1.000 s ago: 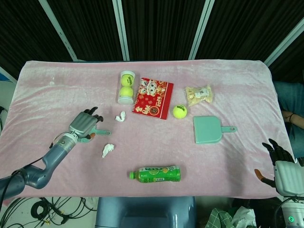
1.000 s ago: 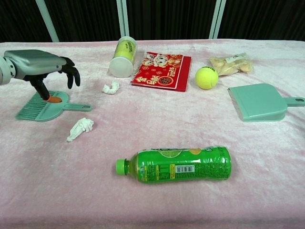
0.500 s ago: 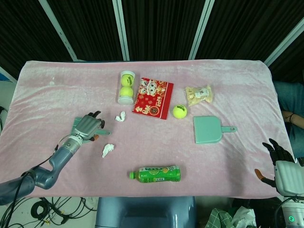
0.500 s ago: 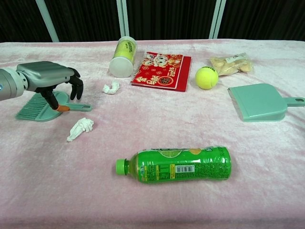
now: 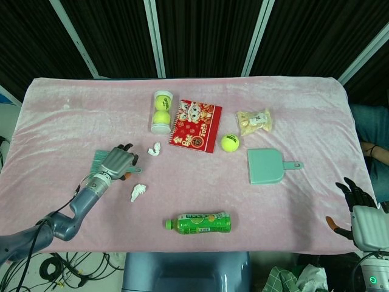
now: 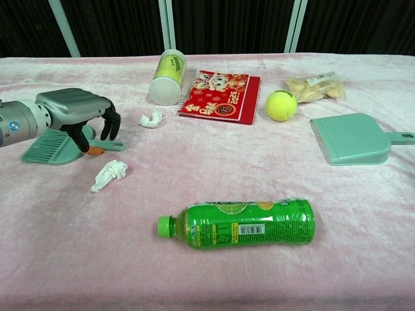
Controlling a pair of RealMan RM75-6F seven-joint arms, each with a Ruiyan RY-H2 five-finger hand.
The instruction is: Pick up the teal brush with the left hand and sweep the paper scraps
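Nearest to the robot, the right hand (image 5: 363, 218) rests at the bench edge with fingers spread and empty. A green bottle (image 6: 241, 223) lies on its side on the pink cloth; its label is too small to read. Further back, one paper scrap (image 6: 109, 174) lies just in front of the left hand (image 6: 76, 113), whose fingers (image 6: 111, 121) curl down over the handle of the teal brush (image 6: 55, 147); whether they already grip it, I cannot tell. A second scrap (image 6: 152, 118) lies beyond. The red notebook (image 6: 222, 96) shows "2026". A teal dustpan (image 6: 354, 138) lies far right.
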